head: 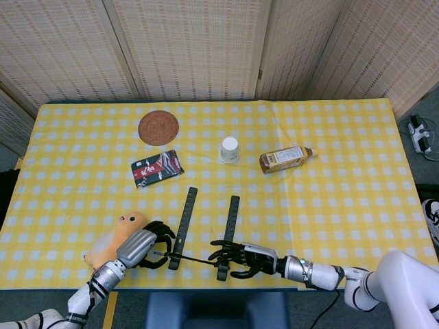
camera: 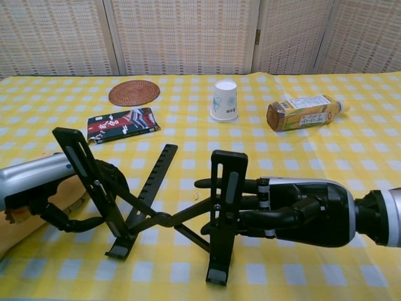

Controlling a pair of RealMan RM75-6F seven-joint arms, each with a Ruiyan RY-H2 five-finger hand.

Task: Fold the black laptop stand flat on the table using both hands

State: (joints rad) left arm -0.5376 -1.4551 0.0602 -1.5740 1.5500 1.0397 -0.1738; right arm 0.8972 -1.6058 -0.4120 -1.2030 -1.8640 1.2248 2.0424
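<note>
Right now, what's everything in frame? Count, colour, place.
laptop stand: 1, black, near table edge, still raised, between both hands
coaster: 1, brown woven, far left
packet: 1, dark with red, below the coaster
paper cup: 1, white, upside down, centre
bottle: 1, amber, on its side, right of the cup
plush toy: 1, orange, near left edge
tablecloth: 1, yellow-white check
left hand: black, at the stand's left rail
right hand: black, at the right rail
</note>
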